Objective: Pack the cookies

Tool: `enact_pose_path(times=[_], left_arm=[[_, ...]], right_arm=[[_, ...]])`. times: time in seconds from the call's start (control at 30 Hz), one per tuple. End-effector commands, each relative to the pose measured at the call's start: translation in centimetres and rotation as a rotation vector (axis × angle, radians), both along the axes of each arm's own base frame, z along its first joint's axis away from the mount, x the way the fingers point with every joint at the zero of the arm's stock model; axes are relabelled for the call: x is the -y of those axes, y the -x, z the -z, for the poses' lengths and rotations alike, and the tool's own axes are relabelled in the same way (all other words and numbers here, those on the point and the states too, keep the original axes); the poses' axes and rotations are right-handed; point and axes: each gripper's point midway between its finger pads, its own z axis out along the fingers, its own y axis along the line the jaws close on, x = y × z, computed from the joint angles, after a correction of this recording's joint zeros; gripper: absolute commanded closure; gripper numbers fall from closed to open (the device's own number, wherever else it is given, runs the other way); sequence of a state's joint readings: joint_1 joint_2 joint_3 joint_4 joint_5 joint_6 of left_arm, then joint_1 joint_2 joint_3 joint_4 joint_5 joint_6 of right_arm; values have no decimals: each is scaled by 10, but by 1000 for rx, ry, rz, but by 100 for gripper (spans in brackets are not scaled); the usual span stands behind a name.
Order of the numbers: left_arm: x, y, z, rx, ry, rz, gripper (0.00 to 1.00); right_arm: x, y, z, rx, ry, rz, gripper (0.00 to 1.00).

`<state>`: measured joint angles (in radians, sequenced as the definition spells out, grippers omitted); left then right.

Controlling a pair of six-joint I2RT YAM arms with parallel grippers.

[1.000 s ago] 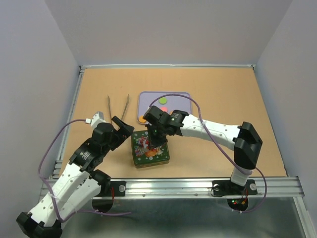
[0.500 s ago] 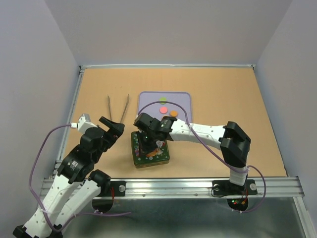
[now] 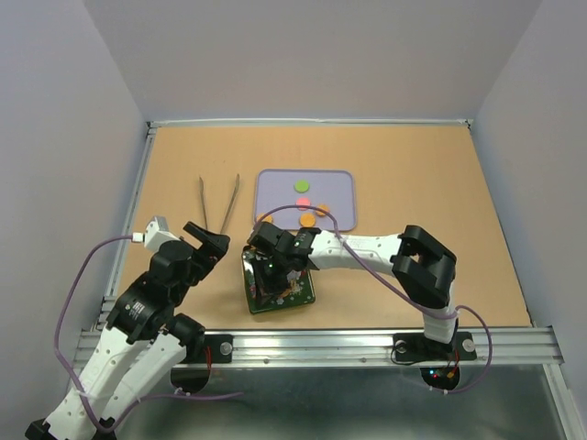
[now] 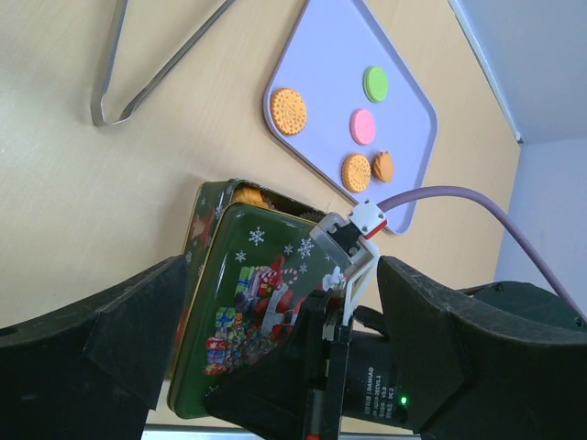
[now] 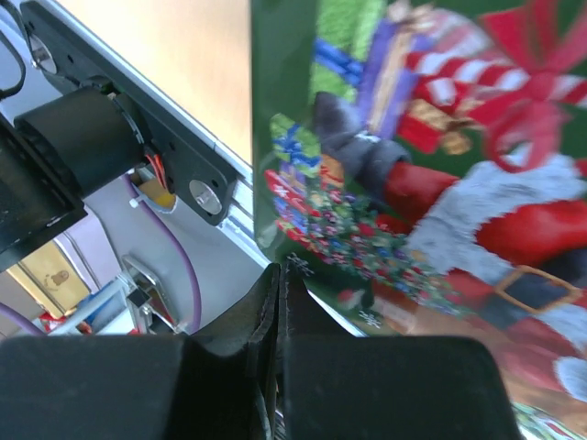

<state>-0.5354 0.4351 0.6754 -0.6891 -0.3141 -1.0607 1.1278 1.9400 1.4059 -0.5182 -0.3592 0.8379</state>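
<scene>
Five cookies (image 4: pixel 364 126) lie on the tray (image 4: pixel 321 64) mid-worktop, so my shut right gripper (image 5: pixel 280 273) presses on the lid (image 4: pixel 266 293) ajar on the tin (image 4: pixel 194 229) near the front edge, my left gripper (image 3: pixel 215 240) hovering wide beside.

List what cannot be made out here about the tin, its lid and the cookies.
- How many cookies are in the tin: left wrist view, the lid covers all but an orange sliver.
- The whole lid picture: top view, the right gripper covers it; right wrist view, the frame edges cut it off.
- Where the right gripper presses on the lid: right wrist view, its own fingers hide the contact.
</scene>
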Motion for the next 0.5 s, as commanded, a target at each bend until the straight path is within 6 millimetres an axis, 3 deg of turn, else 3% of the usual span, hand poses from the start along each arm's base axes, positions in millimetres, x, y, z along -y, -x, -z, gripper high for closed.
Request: enact_pose_path(times=[0.0,0.2,0.47], left_arm=[[-2,0,5,-2,-2,-13,5],[-1,-1,6,-6,-1,-9,5],[1,-2,6,-13,-2,-4,5]], right_arm=[[2,0,19,22,26,-4,100],[-1,-6,9,60,10,6,100],[-18,-42,-46,182,-93,62,100]])
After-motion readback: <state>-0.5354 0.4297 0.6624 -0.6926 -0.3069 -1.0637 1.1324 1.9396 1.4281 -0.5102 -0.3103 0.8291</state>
